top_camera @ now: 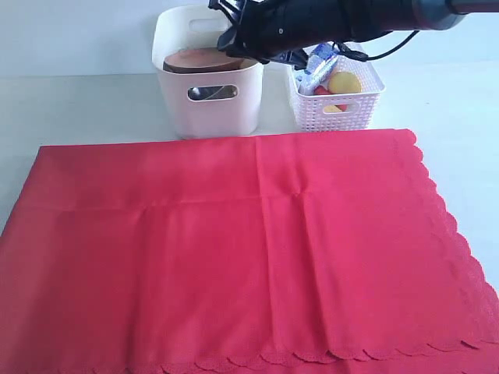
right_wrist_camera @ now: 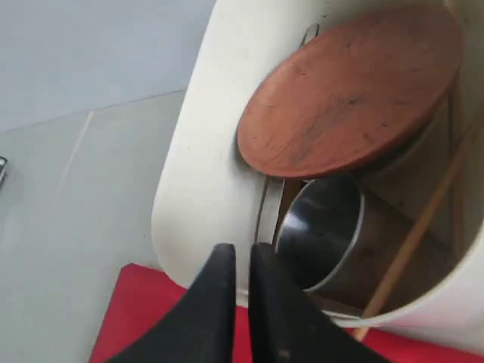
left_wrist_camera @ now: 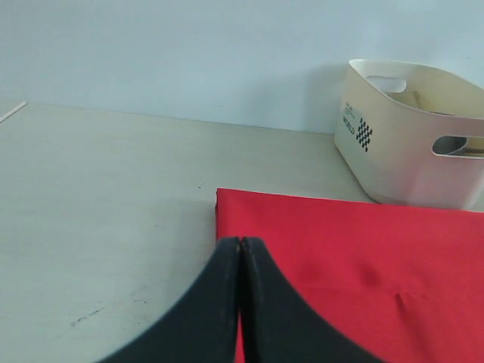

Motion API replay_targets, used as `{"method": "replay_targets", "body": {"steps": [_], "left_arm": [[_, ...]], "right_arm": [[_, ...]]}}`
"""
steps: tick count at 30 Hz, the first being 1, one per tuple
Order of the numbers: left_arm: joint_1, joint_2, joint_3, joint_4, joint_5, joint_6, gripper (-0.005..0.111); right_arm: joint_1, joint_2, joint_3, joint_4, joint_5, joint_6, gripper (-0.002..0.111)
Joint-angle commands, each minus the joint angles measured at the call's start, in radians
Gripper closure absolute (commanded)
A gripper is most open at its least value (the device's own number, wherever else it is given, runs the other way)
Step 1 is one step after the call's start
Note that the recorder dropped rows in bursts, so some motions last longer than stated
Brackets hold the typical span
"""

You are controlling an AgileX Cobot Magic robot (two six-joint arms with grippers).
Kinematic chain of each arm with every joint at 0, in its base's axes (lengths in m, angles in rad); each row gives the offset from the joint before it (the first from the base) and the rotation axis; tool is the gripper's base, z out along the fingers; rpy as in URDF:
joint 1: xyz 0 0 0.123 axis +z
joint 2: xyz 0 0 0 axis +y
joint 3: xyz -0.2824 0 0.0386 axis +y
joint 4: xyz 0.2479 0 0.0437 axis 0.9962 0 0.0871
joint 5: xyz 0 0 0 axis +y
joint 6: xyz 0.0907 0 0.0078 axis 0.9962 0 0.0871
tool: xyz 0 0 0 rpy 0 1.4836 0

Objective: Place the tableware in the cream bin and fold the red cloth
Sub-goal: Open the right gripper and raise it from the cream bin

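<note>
My left gripper point(left_wrist_camera: 240, 243) is pressed together in the air, clear of the one red cloth point(top_camera: 234, 249), which lies spread flat. My right gripper point(right_wrist_camera: 242, 253) is nearly together and empty, above the one cream bin point(top_camera: 207, 109). Inside the bin I count one brown wooden plate point(right_wrist_camera: 352, 91), one steel cup point(right_wrist_camera: 325, 227) and two chopsticks point(right_wrist_camera: 423, 219).

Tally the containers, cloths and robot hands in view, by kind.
Containers: 2, the cream bin and the white basket
Cloths: 1, the red cloth
Hands: 2, the left hand and the right hand
Total: 5
</note>
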State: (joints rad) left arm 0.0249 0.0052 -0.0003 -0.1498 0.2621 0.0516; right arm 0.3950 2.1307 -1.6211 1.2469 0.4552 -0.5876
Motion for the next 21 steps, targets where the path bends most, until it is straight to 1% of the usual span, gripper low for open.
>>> {"method": "replay_targets", "body": {"steps": [1,2,3,4,6,10,14,21], "left_arm": [[-0.004,-0.005,0.000,0.005,-0.008,0.000,0.104],[-0.004,-0.005,0.000,0.005,-0.008,0.000,0.104],[-0.004,-0.005,0.000,0.005,-0.008,0.000,0.104],[-0.004,-0.005,0.000,0.005,-0.008,0.000,0.104],[-0.004,-0.005,0.000,0.005,-0.008,0.000,0.104],[-0.004,-0.005,0.000,0.005,-0.008,0.000,0.104],[-0.004,-0.005,0.000,0.007,-0.008,0.000,0.104],[-0.004,-0.005,0.000,0.007,-0.008,0.000,0.104]], "right_arm": [[-0.002,-0.062,-0.003,-0.248,0.021,0.136,0.108],[-0.002,-0.073,-0.003,-0.308,0.025,0.174,0.108],[-0.002,-0.094,-0.003,-0.421,0.034,0.258,0.108],[-0.002,-0.104,-0.003,-0.469,0.040,0.291,0.108],[-0.002,-0.158,-0.003,-0.673,0.092,0.408,0.108],[-0.002,-0.241,-0.001,-0.873,0.195,0.527,0.108],[-0.002,-0.310,-0.001,-1.006,0.289,0.605,0.108],[-0.002,-0.377,0.013,-1.044,0.352,0.616,0.108]]}}
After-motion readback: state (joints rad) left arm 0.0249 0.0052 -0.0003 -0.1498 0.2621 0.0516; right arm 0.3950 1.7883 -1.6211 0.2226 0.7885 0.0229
